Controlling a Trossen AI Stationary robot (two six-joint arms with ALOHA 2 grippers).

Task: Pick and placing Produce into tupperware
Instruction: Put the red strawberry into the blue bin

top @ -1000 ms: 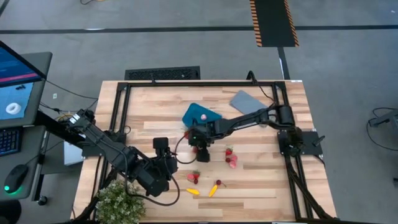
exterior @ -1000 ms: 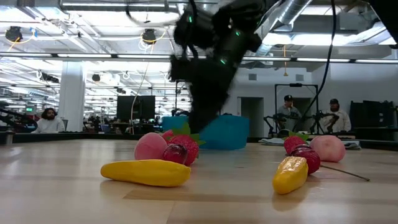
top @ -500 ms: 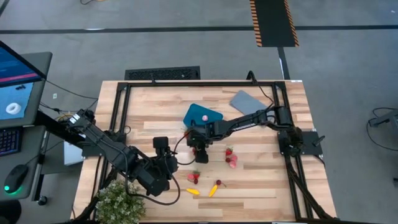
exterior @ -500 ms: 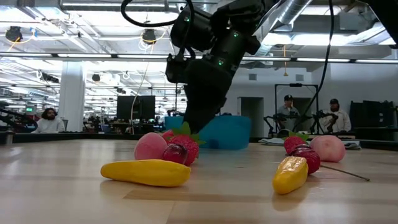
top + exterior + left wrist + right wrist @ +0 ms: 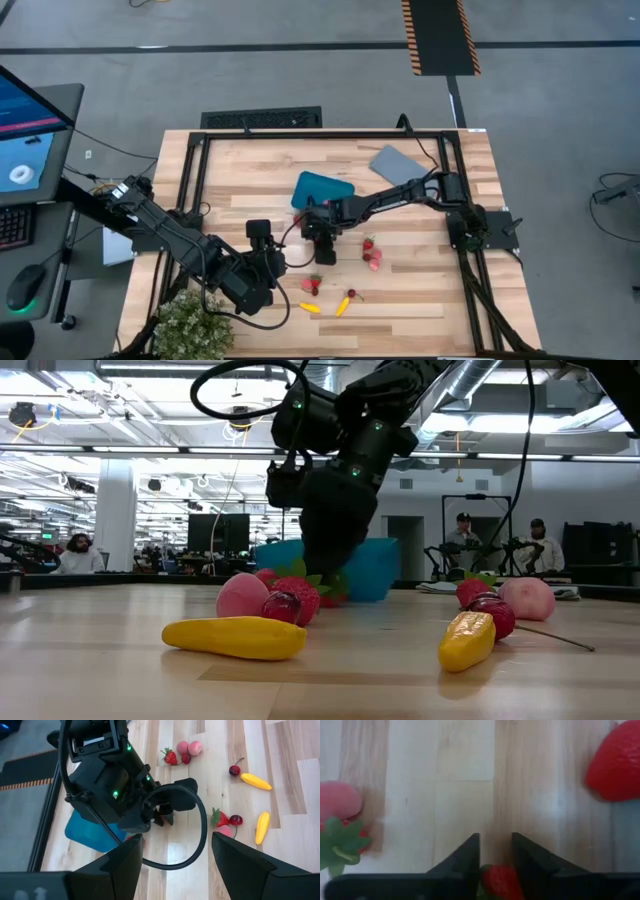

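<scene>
On the near part of the light wooden slatted counter (image 5: pixel 420 300), two small yellow-orange elongated pieces (image 5: pixel 311 309) are seen lying close together, with a dark cherry just beside one. A leafy green bushy plant (image 5: pixel 190 325) stands at the near left corner. Just behind the yellow pieces, a cluster of a red strawberry, a pink round fruit and a dark cherry (image 5: pixel 272 600) rests on the wood. The left hand (image 5: pixel 270 262) hangs over the counter near this cluster, its fingers spread and nothing between them.

A second cluster of red and pink fruits (image 5: pixel 371 254) is found further right, well apart from the first.

Toward the middle, the right hand (image 5: pixel 322 250) is lowered to the counter surface, and a small red strawberry (image 5: pixel 499 880) is pinched between its two dark fingers (image 5: pixel 465 860). Another red strawberry (image 5: pixel 615 767) lies near it on the wood.

Just behind the right hand sits the small teal-blue rounded-rectangle plastic container (image 5: pixel 322 187), partly covered by the arm. A flat grey rectangular lid (image 5: pixel 395 163) lies further back and to the right.
</scene>
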